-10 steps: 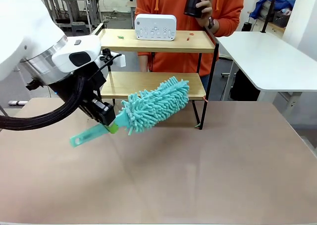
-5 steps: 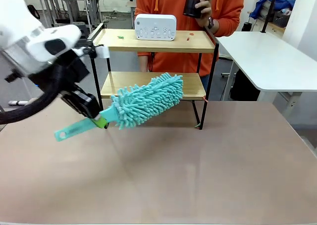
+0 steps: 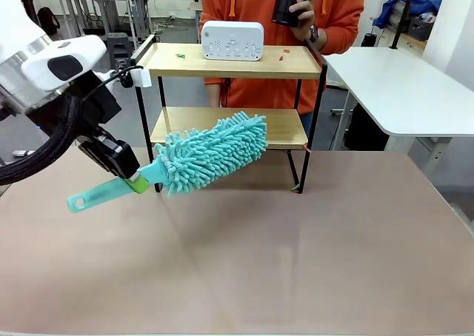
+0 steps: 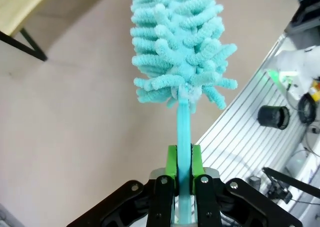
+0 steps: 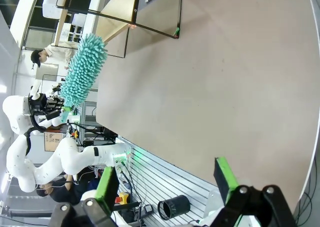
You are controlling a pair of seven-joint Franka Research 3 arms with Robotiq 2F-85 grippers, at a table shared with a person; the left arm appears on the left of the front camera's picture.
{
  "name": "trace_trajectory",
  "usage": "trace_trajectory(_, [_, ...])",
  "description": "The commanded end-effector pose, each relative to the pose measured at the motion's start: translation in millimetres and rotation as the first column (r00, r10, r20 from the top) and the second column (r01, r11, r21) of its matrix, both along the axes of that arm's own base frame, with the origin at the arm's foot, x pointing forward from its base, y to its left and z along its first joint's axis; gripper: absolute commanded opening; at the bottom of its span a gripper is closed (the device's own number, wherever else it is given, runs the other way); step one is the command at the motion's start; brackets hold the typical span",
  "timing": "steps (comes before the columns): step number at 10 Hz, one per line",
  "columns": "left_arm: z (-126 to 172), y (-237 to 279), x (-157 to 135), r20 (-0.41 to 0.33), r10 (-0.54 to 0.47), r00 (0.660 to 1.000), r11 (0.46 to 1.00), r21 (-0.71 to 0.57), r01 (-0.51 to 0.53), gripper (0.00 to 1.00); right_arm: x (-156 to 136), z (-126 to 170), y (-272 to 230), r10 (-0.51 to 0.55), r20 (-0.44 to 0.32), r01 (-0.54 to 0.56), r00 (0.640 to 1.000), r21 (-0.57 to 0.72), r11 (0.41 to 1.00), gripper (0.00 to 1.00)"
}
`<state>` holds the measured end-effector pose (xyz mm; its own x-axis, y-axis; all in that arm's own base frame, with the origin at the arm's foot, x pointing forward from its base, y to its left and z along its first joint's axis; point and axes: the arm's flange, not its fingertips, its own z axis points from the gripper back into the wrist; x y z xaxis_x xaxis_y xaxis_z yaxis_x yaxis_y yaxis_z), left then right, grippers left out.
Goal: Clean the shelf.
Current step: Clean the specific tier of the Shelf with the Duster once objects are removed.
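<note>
Along the far edge of the desk (image 3: 296, 262), left of its middle, we find the shelf (image 3: 296, 64) standing upright on its black frame, long axis parallel to that edge, open front facing the robot's side. Free desk lies before it to the near edge and out to the right edge; a white table (image 3: 400, 84) stands beyond the far right corner, apart from the frame. We note the left gripper (image 3: 135, 182) near the desk's left edge, above the surface, jaws clamped on the handle of a teal duster (image 3: 211, 151); the left wrist view shows the green pads (image 4: 172, 159) pressed on either side of the handle. The duster slants from low at the left to higher at the right, its fluffy head before the lower board; we cannot tell whether they touch. The right gripper (image 5: 166, 179) stands with jaws spread wide and nothing between them. On the upper board sits a white device (image 3: 232, 40), with a small green scrap (image 3: 180, 54) to its left and a red one (image 3: 284, 52) to its right. The desk surface is plain brown. Behind the shelf a person in orange (image 3: 252, 3) holds a dark cup (image 3: 289, 1).
</note>
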<state>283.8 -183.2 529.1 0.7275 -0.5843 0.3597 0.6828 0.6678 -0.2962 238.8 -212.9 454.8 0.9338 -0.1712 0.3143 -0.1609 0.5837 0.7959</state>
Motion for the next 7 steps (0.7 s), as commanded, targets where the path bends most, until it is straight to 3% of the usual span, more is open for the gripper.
trace_trajectory(1, [0, 17, 0, 0.003, 0.006, 1.0, 0.999, -0.045, -0.006, 0.12, 2, 2, 1, 0.005, 0.035, -0.005, 0.999, 0.017, 1.0, 1.0])
trace_trajectory(7, [-5, 108, -8, 0.005, 0.132, 0.991, 0.99, -0.043, -0.132, 0.12, 2, 2, 1, 0.005, 0.035, -0.005, 0.999, 0.017, 1.0, 1.0])
